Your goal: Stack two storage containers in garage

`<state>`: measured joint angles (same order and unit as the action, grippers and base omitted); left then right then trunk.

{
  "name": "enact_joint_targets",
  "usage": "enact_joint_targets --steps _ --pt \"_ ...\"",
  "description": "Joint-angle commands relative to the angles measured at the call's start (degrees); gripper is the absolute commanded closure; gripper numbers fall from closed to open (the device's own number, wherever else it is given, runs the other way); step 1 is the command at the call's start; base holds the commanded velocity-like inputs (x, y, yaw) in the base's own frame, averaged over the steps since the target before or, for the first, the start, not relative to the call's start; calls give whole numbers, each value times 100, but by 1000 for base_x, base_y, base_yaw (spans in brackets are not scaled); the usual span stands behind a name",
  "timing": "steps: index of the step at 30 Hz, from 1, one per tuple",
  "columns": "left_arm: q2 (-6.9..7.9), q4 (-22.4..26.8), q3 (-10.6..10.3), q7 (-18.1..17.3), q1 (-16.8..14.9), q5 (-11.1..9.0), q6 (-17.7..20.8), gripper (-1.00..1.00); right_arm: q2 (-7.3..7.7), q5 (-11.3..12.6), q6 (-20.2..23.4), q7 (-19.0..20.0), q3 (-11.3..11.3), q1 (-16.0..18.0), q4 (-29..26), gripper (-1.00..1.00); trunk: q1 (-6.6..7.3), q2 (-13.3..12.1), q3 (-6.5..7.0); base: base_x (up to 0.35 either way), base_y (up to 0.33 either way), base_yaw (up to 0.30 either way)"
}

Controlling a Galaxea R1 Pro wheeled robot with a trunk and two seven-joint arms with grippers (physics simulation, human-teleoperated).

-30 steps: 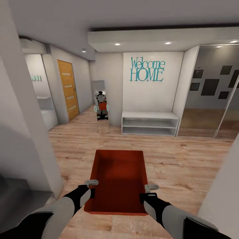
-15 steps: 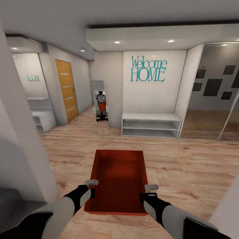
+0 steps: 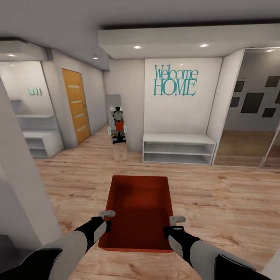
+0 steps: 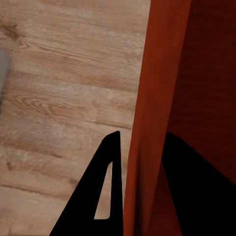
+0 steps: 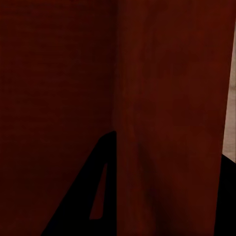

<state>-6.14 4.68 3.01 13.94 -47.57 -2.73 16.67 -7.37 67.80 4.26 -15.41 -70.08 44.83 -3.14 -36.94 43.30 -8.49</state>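
Forward goes the camera into the hallway, white shelf (image 3: 178,148) nearer. Left hand (image 3: 107,220) and right hand (image 3: 173,225) each pinch a side wall of the storage container (image 3: 138,210), carried above the wood floor (image 3: 217,198).

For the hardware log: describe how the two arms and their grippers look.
Both arms have smooth light-grey forearm shells and black wrist sections. The left gripper and right gripper are black with pale grey caps on top. In the wrist views the fingers are flat black wedges with a narrow triangular cut-out. No cables or markings show.
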Motion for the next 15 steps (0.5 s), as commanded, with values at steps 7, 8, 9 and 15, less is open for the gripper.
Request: enact_joint_targets --steps 7,8,9,15 --pt "-1 -11 -222 38 2 -87 30 100 87 -109 31 -52 74 9 -11 100 -5 7 -9 321 0 0" --pt "-1 -11 -222 38 2 -87 30 100 87 -109 31 -53 74 10 -11 100 -5 7 -9 321 0 0" --pt "-1 -11 -222 38 2 -87 30 100 87 -109 31 -52 74 9 -11 100 -5 7 -9 321 0 0" --pt "-2 -11 -222 38 2 -88 30 100 87 -109 31 -52 74 9 -11 100 -5 7 -9 321 0 0"
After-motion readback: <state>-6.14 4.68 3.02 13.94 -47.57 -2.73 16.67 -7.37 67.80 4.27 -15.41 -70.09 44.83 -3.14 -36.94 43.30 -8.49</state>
